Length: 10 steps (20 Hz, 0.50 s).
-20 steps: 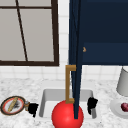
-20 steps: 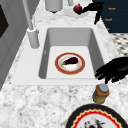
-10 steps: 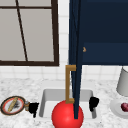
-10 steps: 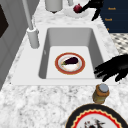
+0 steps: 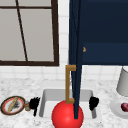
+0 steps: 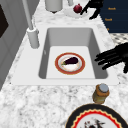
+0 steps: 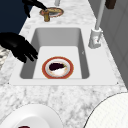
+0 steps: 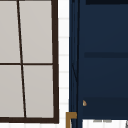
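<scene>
Your left hand (image 6: 113,58) has drifted a little farther along the sink's (image 6: 47,50) front rim since the earlier frame. Its fingers are spread straight and hold nothing. The small lidded jar (image 6: 100,93) stands on the counter just left of the sink, beside a decorated plate (image 6: 82,117). It is likely light, rigid and smooth, so grip its sides below the lid. The sink's basin leaves you open room. The right hand (image 7: 17,46) hangs relaxed at the sink's front right.
</scene>
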Motion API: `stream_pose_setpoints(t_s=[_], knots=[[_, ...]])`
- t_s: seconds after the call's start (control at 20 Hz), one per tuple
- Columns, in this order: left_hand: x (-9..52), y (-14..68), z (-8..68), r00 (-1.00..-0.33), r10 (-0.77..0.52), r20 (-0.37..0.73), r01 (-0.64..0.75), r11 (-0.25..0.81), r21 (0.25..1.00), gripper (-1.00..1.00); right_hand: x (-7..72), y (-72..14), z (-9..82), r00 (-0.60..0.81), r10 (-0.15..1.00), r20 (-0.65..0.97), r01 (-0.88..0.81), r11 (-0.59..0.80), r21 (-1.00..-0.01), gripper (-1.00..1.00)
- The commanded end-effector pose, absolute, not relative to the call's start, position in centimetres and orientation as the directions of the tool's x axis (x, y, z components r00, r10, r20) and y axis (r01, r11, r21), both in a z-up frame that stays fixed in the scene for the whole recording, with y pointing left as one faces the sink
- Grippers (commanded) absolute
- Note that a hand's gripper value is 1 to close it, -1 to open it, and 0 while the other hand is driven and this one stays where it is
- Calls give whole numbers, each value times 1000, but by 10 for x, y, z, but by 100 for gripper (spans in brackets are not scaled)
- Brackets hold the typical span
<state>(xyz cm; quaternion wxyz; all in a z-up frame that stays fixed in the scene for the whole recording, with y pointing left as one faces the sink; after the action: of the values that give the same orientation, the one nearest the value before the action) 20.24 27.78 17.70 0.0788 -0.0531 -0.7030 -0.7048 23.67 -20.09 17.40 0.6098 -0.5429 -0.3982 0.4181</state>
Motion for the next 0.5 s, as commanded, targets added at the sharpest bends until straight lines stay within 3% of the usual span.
stream_pose_setpoints(t_s=[0.0, 0.45], knots=[[202, 279, 202, -976, -4, 216, 216, -35, 976, -100, 237, -201, 174, 333, 942, 32, -78, 61, -995, 0], [196, 296, 244, -961, -36, 276, 277, -35, 960, -100, 237, -201, 174, 334, 942, 34, -76, 62, -995, 0]])
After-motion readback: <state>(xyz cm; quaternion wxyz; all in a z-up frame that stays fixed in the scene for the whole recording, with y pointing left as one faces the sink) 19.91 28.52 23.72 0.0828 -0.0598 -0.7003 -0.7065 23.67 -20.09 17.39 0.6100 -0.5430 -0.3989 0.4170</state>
